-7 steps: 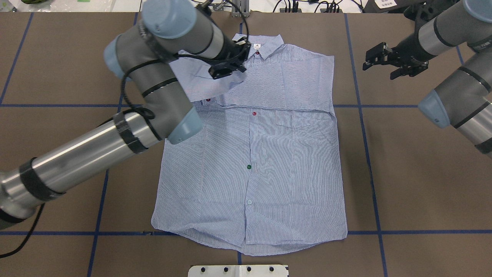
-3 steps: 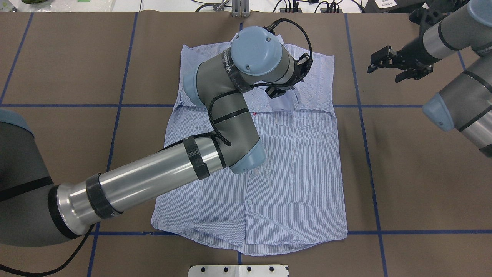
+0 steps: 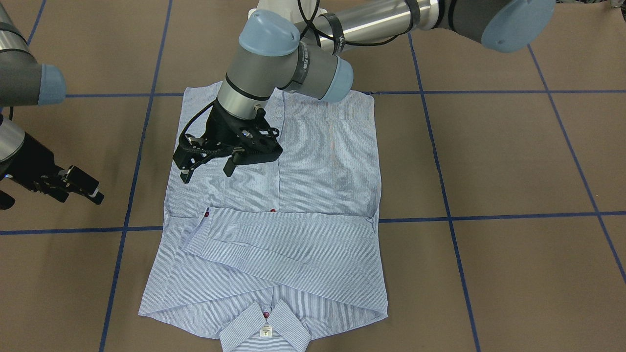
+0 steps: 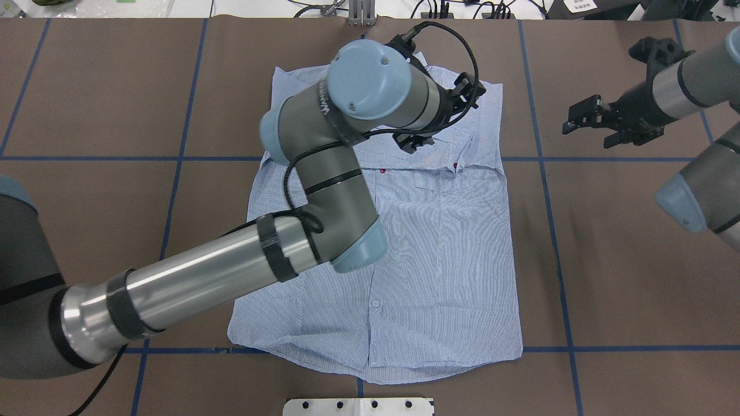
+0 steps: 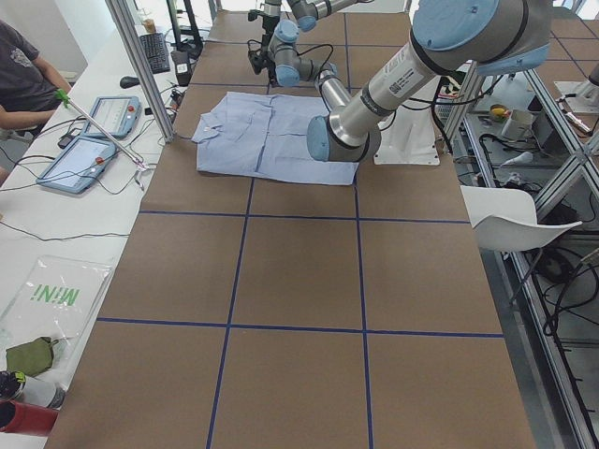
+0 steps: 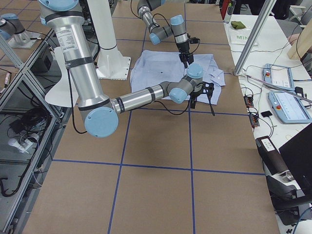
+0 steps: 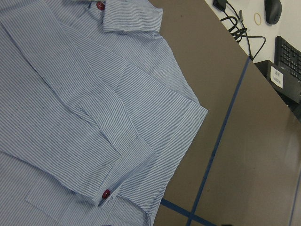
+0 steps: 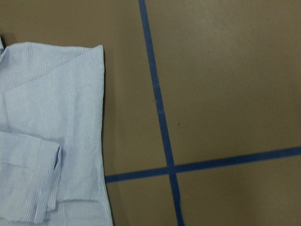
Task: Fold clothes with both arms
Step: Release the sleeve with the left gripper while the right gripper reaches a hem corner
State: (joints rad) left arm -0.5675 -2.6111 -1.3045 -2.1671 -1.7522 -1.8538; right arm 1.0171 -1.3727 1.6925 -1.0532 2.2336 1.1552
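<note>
The striped light blue shirt lies flat, front up, on the brown table, collar at the far edge. Both sleeves are folded across the chest, and a cuff with a red button rests near the chest pocket. My left gripper hovers above the shirt, open and holding nothing; in the overhead view its own wrist mostly covers it. Off the shirt's side, my right gripper hangs open and empty over bare table, also visible in the front-facing view as right gripper.
Blue tape lines divide the table into squares. The white mounting base sits at the near edge. Cables and gear lie beyond the far edge. A seated person and tablets are at a side bench.
My left arm swung the sleeve from near the collar across the chest toward the pocket side, let it go and opened. The right gripper drew back a little from the shirt.
</note>
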